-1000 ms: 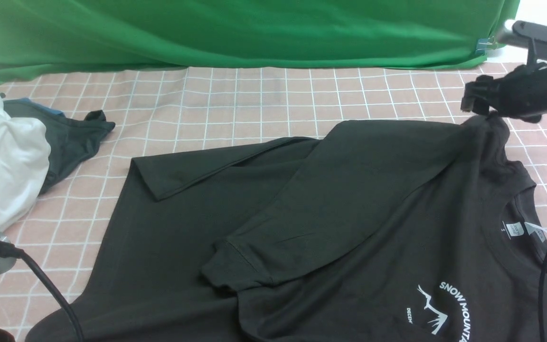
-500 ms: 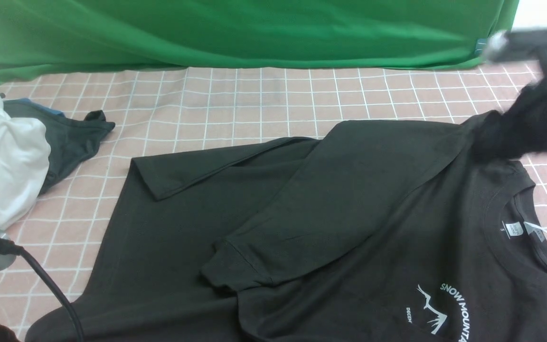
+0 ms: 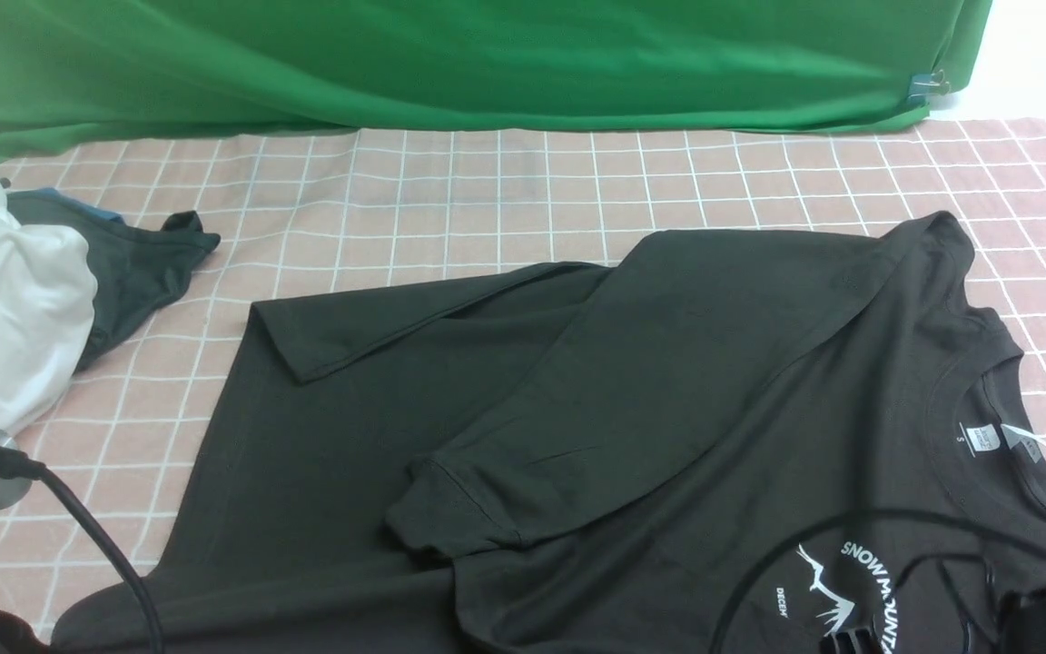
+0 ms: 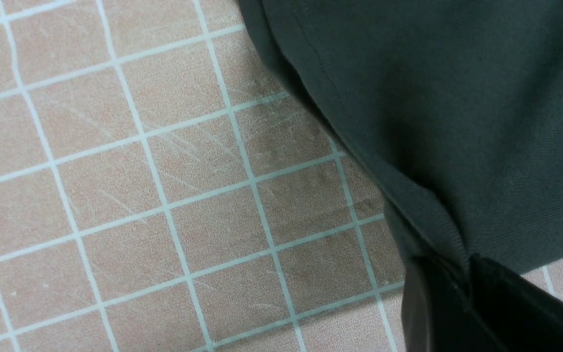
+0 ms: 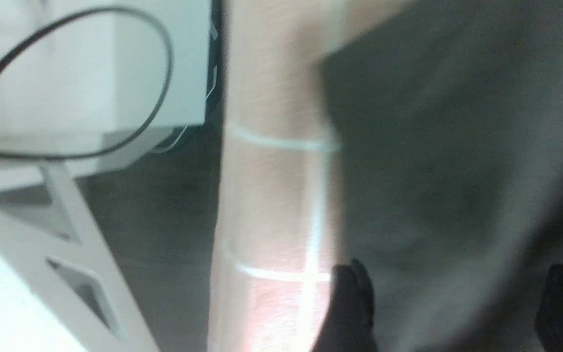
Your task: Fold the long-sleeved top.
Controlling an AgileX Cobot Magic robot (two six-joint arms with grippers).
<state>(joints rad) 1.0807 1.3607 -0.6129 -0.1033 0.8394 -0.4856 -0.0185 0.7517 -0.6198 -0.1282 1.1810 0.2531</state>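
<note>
**On the pink checked tabletop (image 3: 487,200), a long-sleeved top (image 3: 668,381) lies partly folded**

The black top is spread over the near and right part of the tabletop. Its ribbed neck (image 3: 986,400) is to the right, and one sleeve (image 3: 577,409) is folded across the body with its cuff (image 3: 441,518) near the middle.

The cloth looks light, soft and limp, so it will probably drape, wrinkle and drag rather than hold a shape. The stitched places (hem, cuffs, shoulder seams and neck) seem the firmest spots to take hold.

The left jaws are pinched shut on the top's edge, with dark fingers (image 4: 433,303) clamping a bunched fold well above the tabletop. The right jaws stand wide open, fingers (image 5: 352,303) well apart and holding nothing, blurred over the top's edge.

A second earlier the right jaws were at the top's far shoulder (image 3: 932,241). Now they are gone from there, and that arm shows only at the near right corner.
</note>
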